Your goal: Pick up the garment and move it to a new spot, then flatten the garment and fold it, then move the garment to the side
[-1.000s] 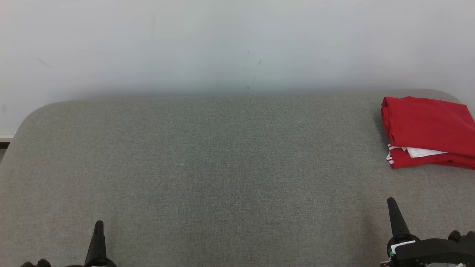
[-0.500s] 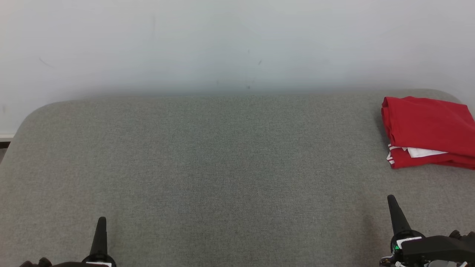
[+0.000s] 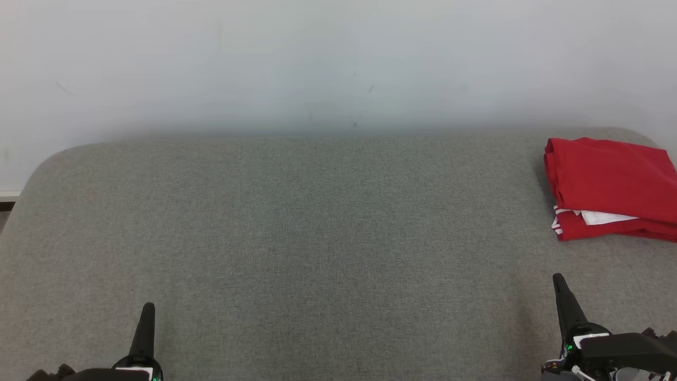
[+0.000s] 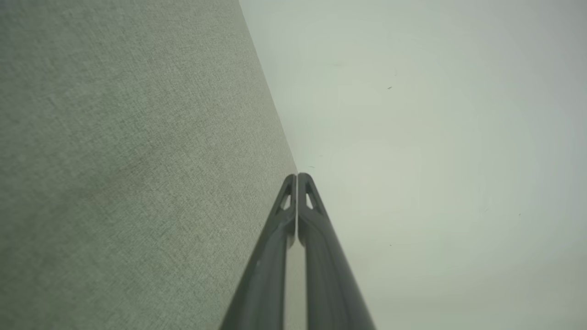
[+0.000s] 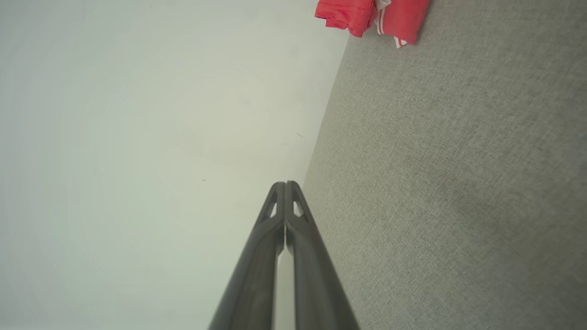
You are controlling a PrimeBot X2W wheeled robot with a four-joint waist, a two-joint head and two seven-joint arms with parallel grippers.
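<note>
A folded red garment (image 3: 608,185) with white trim lies at the far right of a gray fabric counter (image 3: 317,238). The left pincer (image 3: 148,307) and right pincer (image 3: 557,278), both closed and empty, hover near the front edge, apart from it.

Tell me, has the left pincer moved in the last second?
Yes. The left pincer has crept up the head view and slightly right, away from the bottom edge, while the folded red garment on the grey cushion sits unchanged.
</note>
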